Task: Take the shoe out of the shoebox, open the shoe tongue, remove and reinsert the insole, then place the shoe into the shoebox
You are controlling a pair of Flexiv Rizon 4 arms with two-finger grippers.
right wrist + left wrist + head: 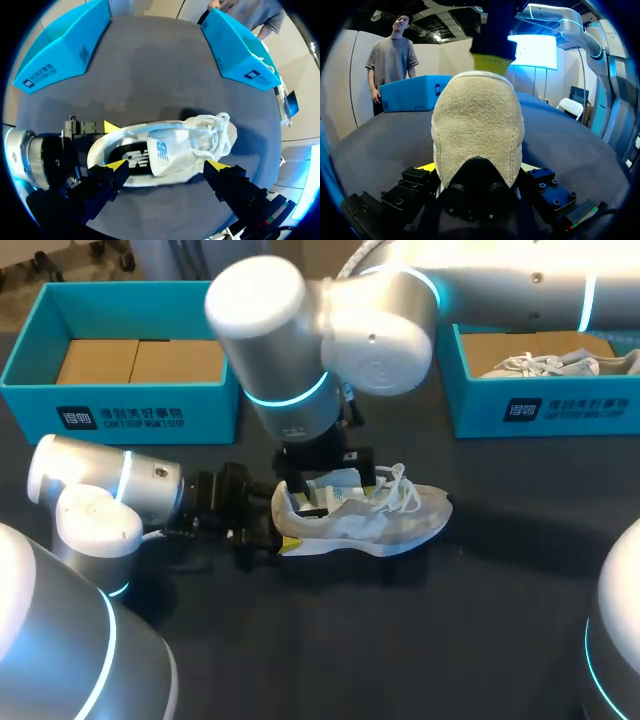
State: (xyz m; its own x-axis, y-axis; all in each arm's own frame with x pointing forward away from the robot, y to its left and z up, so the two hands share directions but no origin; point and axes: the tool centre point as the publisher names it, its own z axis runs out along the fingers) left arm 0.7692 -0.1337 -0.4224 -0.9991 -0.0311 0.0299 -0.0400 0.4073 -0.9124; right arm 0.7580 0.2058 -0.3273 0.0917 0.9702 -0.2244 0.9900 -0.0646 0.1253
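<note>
left fingers [426, 167] clamp shoe [477, 125], right fingers [118, 165] (splayed)

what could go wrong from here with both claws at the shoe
1. The left claw clamps only the heel of the shoe; a tug from above might twist it loose.
2. The right claw, open over the shoe's mouth, hangs close to the left claw, so they might bump.
3. Loose laces lie across the top and could snag the right claw.
</note>
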